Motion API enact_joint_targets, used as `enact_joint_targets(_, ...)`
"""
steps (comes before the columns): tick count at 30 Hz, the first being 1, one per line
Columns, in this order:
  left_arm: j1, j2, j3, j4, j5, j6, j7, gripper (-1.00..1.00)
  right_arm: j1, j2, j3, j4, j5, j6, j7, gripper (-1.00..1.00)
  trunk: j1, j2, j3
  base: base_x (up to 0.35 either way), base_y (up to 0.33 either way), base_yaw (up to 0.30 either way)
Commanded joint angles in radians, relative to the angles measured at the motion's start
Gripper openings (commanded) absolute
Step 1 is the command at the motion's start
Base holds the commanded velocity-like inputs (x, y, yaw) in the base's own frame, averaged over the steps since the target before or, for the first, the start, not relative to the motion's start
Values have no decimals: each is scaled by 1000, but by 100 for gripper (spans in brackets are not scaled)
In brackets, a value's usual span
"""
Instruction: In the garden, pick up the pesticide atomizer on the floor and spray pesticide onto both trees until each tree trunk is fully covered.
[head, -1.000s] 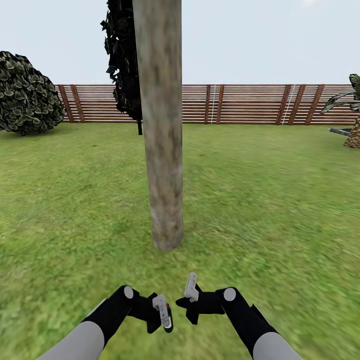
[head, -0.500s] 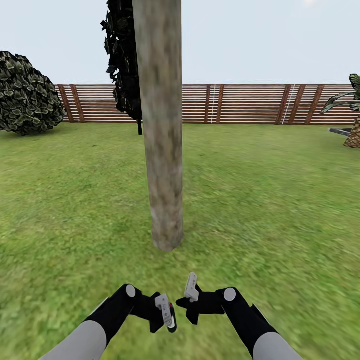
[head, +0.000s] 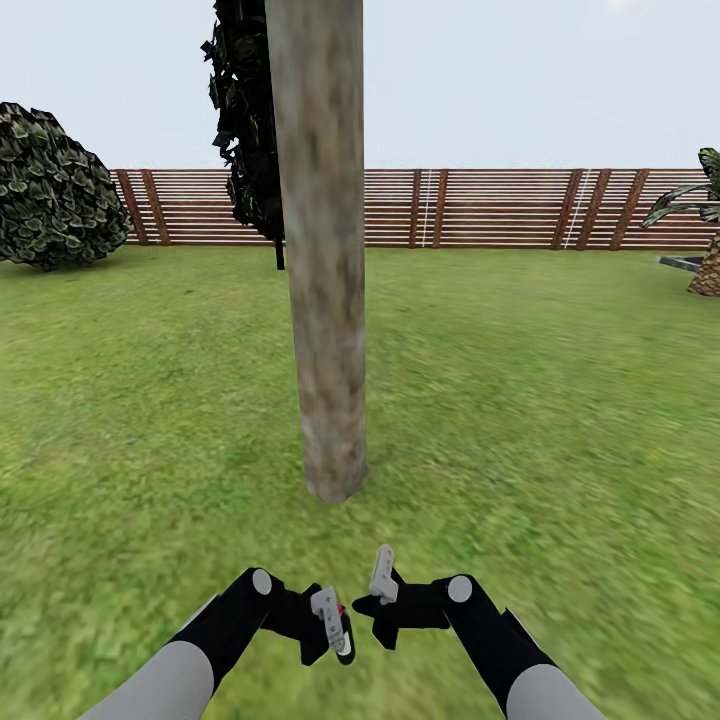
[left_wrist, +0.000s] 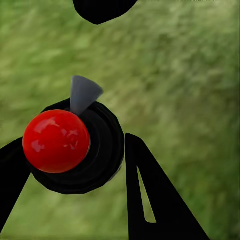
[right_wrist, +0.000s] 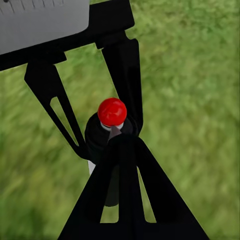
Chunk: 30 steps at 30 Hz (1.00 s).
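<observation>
Left gripper (head: 335, 625) nudged right, clamped round atomizer (left_wrist: 75, 147) body; rigid, light, likely slick; right gripper (head: 375, 595) looks empty, opening unclear

tree trunk (head: 322, 250) cut off at the top edge, atomizer (head: 340, 625) mostly hidden behind left gripper's fingers (head: 326, 615)

- The left gripper (head: 335, 625), clamped on the pesticide atomizer (head: 341, 613), sits slightly nearer the right gripper (head: 378, 590) than a second ago, barely shifting over the last half second.
</observation>
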<state>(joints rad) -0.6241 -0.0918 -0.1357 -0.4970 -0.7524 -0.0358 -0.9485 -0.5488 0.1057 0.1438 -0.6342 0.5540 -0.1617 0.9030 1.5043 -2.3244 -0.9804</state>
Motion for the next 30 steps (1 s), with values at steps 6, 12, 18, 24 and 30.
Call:
enact_joint_targets(6, 0, 0, 1, -2, -6, -5, -3, -100, 0, 0, -1, -1, 11, -9, 1, -100, 0, 0, -1, 0, 0, 0)
enact_joint_targets(12, 0, -2, 1, -2, -5, -6, -3, -100, 0, 0, -1, -1, 11, -9, 1, -100, 0, 0, -1, 0, 0, 0)
enact_joint_targets(18, 0, -12, 1, -2, -5, -6, -3, -100, 0, 0, -1, -1, 11, -9, 0, -100, 0, 0, -1, 0, 0, 0)
enact_joint_targets(24, 0, -14, 1, -2, -5, -6, -3, -100, 0, 0, -1, -1, 11, -9, 0, -100, 0, 0, -1, 0, 0, 0)
enact_joint_targets(30, 0, -15, 1, -2, -4, -7, -3, -100, 0, 0, -1, -1, 11, -9, -1, -100, 0, 0, -1, 0, 0, 0)
